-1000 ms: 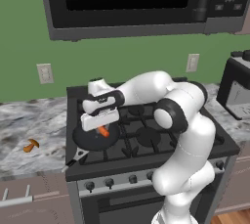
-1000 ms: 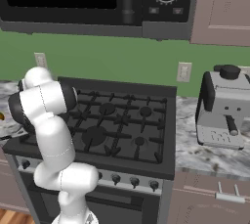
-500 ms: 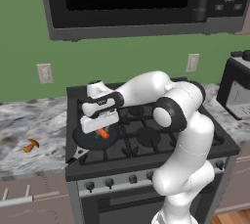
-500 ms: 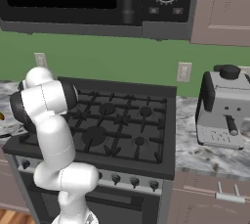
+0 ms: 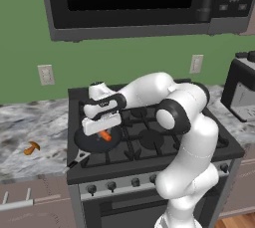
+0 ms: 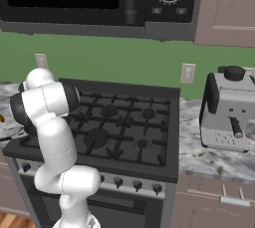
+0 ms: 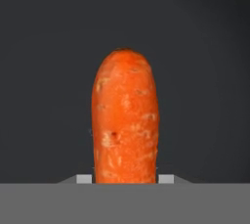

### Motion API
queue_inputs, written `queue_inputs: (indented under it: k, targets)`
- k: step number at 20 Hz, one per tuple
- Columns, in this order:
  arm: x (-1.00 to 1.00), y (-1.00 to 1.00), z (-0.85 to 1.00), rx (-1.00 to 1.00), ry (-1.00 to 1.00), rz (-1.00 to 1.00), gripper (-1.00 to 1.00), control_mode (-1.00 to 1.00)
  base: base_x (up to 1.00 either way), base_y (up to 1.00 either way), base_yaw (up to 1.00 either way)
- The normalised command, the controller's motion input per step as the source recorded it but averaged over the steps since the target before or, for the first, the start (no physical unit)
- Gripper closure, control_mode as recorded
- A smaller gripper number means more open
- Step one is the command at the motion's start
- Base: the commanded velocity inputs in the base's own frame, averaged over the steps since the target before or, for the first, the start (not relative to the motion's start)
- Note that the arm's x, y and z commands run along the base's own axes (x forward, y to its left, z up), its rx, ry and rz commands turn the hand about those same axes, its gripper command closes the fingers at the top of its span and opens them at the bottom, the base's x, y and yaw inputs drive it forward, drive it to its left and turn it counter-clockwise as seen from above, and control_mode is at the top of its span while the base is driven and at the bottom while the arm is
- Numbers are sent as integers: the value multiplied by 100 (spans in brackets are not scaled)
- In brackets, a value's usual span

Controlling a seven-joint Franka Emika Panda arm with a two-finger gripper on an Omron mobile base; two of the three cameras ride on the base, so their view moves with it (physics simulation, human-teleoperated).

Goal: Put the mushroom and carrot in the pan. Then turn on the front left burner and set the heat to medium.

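**Green-walled kitchen, black stove, carrot over pan**

Marbled grey counter point(image 5: 30, 122) flanks the black gas stove point(image 5: 149, 142) at centre frame, under a dark microwave point(image 5: 139, 0). At centre left, the gripper point(image 5: 103, 133) hangs over the pan point(image 5: 89, 141), its jaws narrowed around the carrot point(image 7: 125, 118). The mushroom point(image 5: 31, 147) lies on the counter at far left, well apart from the pan.

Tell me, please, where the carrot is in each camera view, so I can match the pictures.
Left base view: the carrot sits under the gripper, over the pan on the stove's front left.
Right base view: I cannot find it; the arm covers that corner.
Hand view: the carrot stands upright in the centre.
Shared landmark: the pan's dark surface.
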Motion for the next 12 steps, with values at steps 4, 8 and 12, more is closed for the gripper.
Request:
queue_inputs:
  k: [4, 8, 12]
  targets:
    - [0, 0, 0, 0, 0, 0, -100, -100, 0, 0, 0]
    - [0, -13, 6, 0, 0, 0, -100, -100, 0, 0, 0]
    - [-28, -2, 40, 0, 0, 0, -100, -100, 0, 0, 0]
